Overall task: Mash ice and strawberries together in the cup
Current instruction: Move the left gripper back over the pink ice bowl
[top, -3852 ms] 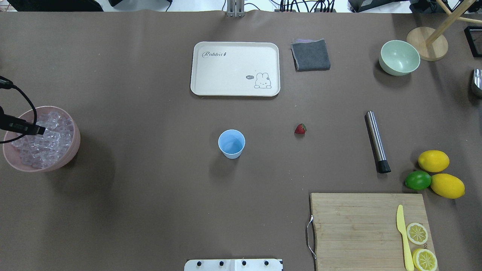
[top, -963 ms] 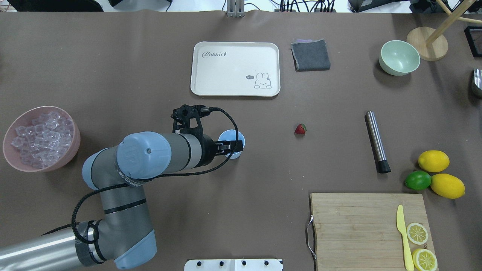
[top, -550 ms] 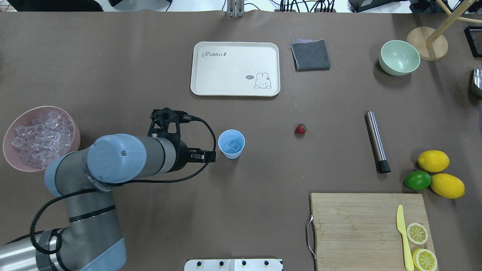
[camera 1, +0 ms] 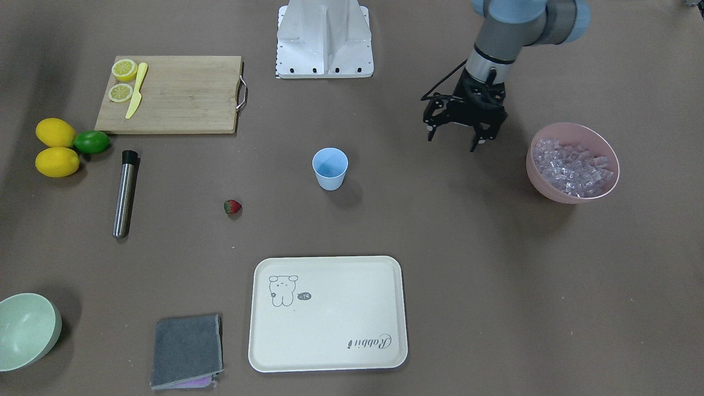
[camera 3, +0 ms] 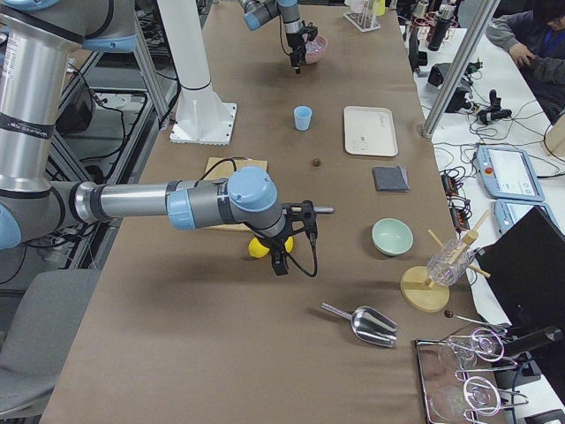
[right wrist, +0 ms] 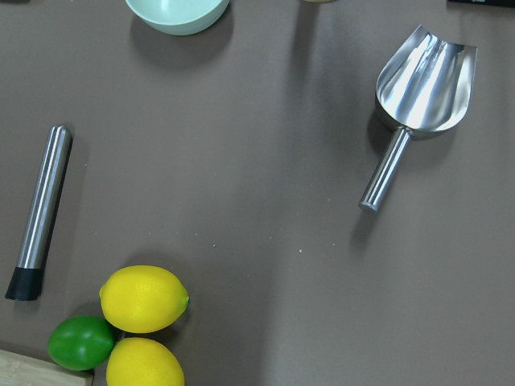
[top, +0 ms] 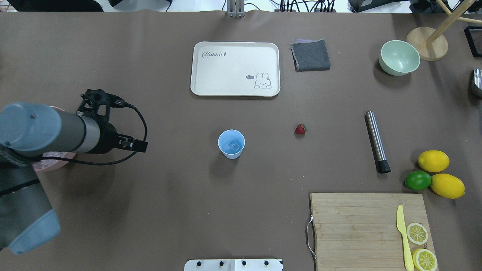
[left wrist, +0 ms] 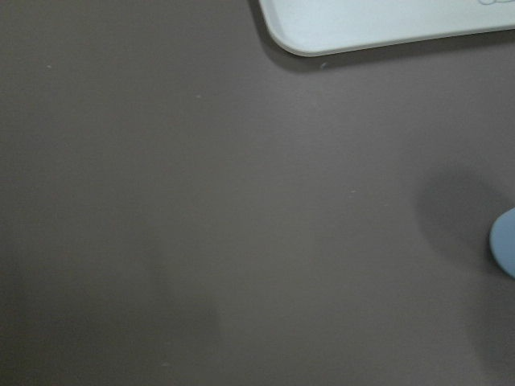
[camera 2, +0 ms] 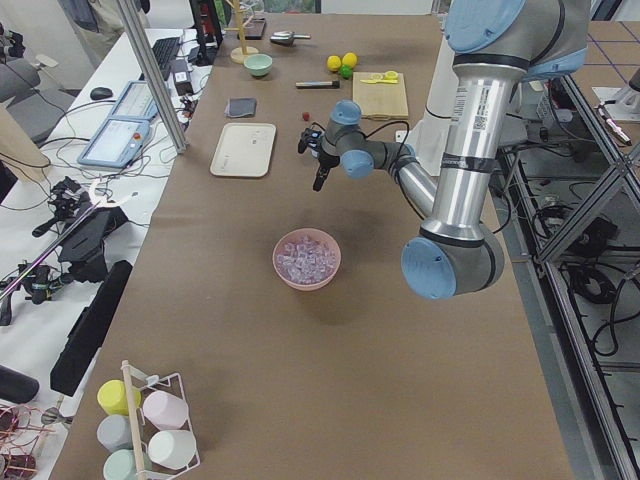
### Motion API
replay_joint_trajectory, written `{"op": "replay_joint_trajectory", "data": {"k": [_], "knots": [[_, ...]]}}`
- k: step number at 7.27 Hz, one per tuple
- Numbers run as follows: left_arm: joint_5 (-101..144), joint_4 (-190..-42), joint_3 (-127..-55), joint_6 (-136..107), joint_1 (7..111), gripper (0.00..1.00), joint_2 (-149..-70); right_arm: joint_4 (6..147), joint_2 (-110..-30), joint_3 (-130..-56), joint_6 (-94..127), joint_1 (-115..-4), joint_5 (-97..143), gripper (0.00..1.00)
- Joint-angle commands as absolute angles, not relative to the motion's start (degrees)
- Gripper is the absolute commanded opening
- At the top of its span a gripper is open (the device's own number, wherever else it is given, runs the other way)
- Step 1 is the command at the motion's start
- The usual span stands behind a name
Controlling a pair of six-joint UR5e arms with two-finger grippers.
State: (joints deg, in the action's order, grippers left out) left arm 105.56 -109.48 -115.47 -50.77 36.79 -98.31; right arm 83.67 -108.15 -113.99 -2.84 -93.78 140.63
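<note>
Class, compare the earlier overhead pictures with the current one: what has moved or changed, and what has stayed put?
The left gripper brought one ice cube from the pink bowl to the cup, let it go there, then drew back toward the bowl, open. The strawberry, metal muddler and the rest stayed put.
</note>
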Motion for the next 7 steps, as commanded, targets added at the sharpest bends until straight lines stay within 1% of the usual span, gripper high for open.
{"op": "replay_joint_trajectory", "data": {"k": [1,2,4,6,7], "knots": [[112.9,-109.8,-115.7,-36.5,46.5,0.99,-90.8,83.7,-108.3,-114.0,-2.9,-93.8,140.6,1.00],[114.2,-109.8,-115.6,-29.5,49.2,0.99,-88.2,83.7,-108.3,-114.0,-2.9,-93.8,140.6,1.00],[115.0,-110.5,-115.1,-26.6,50.5,0.99,-83.9,83.7,-108.3,-114.0,-2.9,-93.8,140.6,1.00],[115.0,-116.6,-110.3,-25.6,50.6,0.99,-83.2,83.7,-108.2,-114.0,-2.9,-93.8,140.6,1.00],[115.0,-116.8,-109.3,-24.9,50.6,0.99,-83.5,83.6,-108.2,-114.0,-2.9,-93.8,140.6,1.00]]}}
